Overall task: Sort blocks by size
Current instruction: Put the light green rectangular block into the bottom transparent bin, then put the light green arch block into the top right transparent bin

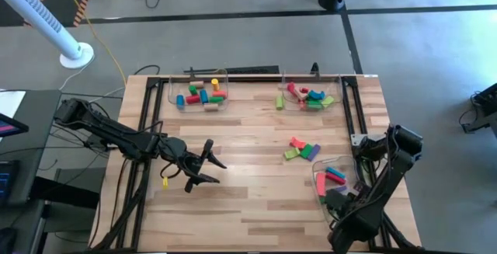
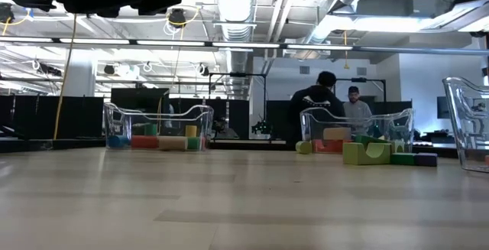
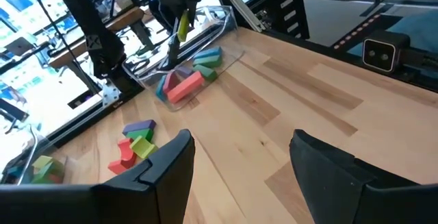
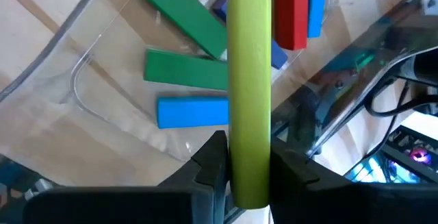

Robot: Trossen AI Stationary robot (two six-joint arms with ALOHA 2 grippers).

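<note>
Right gripper (image 4: 248, 166) clamps a long yellow-green wooden bar (image 4: 249, 80) above the near-right clear plastic tray (image 1: 317, 182), bar's long axis running straight out from the fingers. Left gripper (image 1: 208, 163) waits wide, holding nothing. Three trays hold blocks; loose cluster of small coloured wooden blocks (image 1: 301, 150) remains unsorted mid-table.

Two robot arms, both matte black, built from slim tube-like links joined by thicker rounded joint housings. The left arm (image 1: 116, 139) ends in the left pincer (image 1: 203, 165), a fork of two flat black fingers. Seen close from the left wrist, its fingers (image 3: 171, 172) are broad, dark, smooth plates with angled inner edges. The right arm (image 1: 388, 168) has a bulky black elbow housing. The right pincer (image 4: 248, 166) has short black fingers with stepped, notched tips.
</note>
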